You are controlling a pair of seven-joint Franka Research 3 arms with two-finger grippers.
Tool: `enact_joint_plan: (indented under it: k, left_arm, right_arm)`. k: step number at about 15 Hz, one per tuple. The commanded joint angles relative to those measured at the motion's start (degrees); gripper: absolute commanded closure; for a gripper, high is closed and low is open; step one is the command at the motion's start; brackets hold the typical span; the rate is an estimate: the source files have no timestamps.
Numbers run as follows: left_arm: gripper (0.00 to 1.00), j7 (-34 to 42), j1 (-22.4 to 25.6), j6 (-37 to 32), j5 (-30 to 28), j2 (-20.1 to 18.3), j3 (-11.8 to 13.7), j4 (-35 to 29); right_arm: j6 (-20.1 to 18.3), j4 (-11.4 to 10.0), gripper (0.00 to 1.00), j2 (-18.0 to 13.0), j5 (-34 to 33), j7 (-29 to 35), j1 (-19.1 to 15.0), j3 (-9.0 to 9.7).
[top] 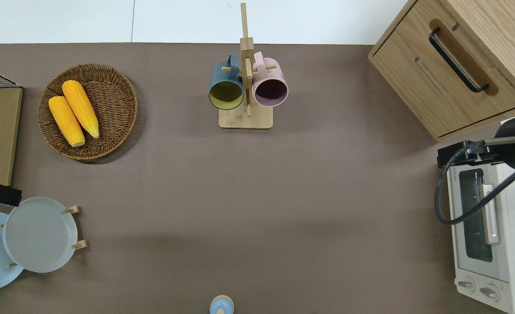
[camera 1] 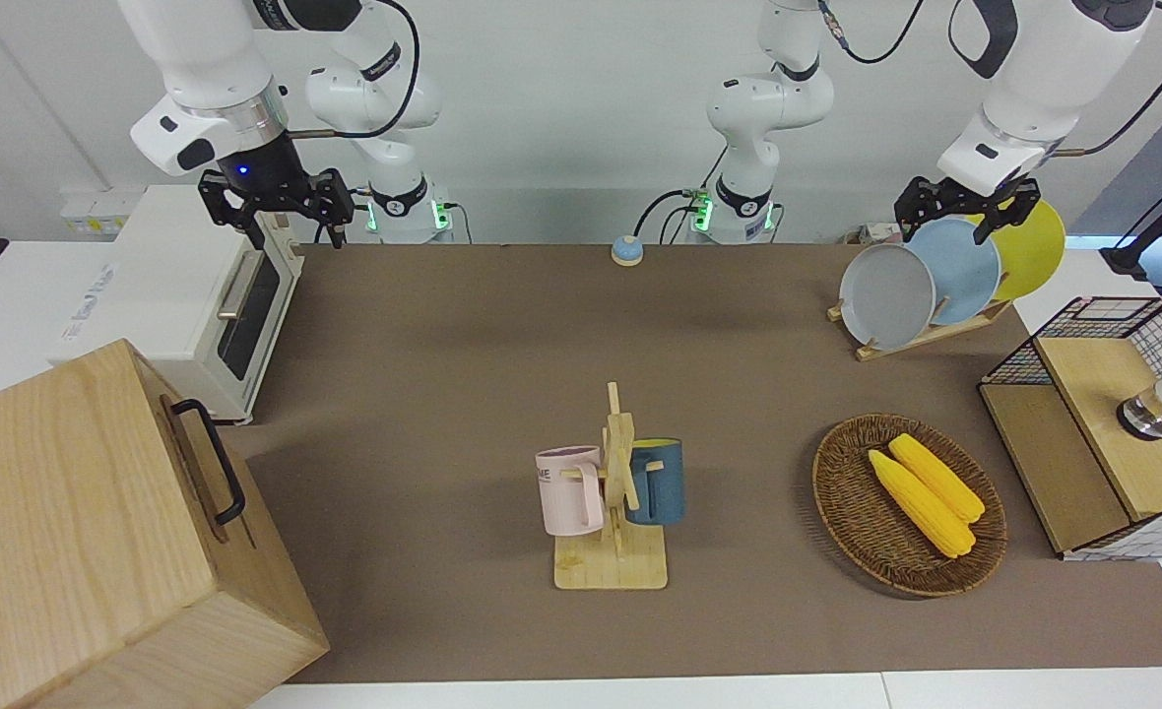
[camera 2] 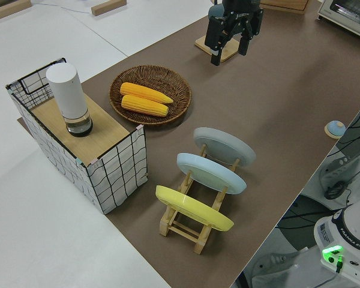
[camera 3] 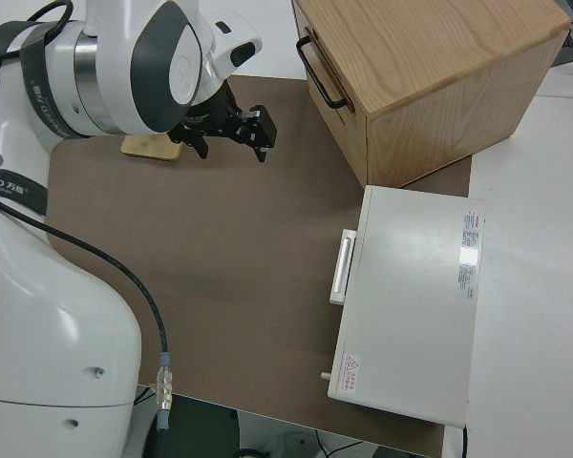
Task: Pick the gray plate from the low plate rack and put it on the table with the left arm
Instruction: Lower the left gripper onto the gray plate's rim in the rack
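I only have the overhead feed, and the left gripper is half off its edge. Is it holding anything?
Observer: No. The left gripper is open and empty, up in the air.
Operator: I count two plates in the rack. Right?
Observer: Three. Next to the gray plate and blue plate stands a yellow plate, nearest the left arm's end.
Operator: Are they upright?
Observer: No, all three sit tilted in the rack.
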Motion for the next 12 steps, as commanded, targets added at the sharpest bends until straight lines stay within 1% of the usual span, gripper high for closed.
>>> enact_joint_plan:
  k: [1, 3, 6, 8, 10, 12]
  left_arm:
    - [0.01, 1.0, 0.6, 5.4, 1.1, -7.1, 0.2, -10.9]
    - [0.01, 1.0, 0.9, 8.9, 1.1, -9.8, 0.3, -16.3]
    - [0.01, 3.2, 1.2, 14.4, 1.3, -13.6, 2.3, -23.5]
    - [0.01, 5.3, 1.3, 16.8, 2.2, -14.5, 3.7, -26.4]
    - [0.01, 6.0, 1.6, 18.8, 2.2, -14.6, 4.6, -28.0]
    - [0.01, 6.1, 2.2, 20.3, 2.3, -14.7, 4.7, -29.7]
  right_arm:
    - [-0.1, 0.4, 0.017, 0.0, 0.2, 0.2, 0.4, -0.34]
    - [-0.1, 0.4, 0.017, 0.0, 0.2, 0.2, 0.4, -0.34]
    - [-0.1, 0.4, 0.017, 0.0, 0.2, 0.2, 0.4, -0.34]
    - [-0.1, 0.4, 0.017, 0.0, 0.2, 0.2, 0.4, -0.34]
    - [-0.1, 0.4, 0.017, 0.0, 0.2, 0.2, 0.4, -0.34]
    - [-0.1, 0.4, 0.017, 0.0, 0.2, 0.2, 0.4, -0.34]
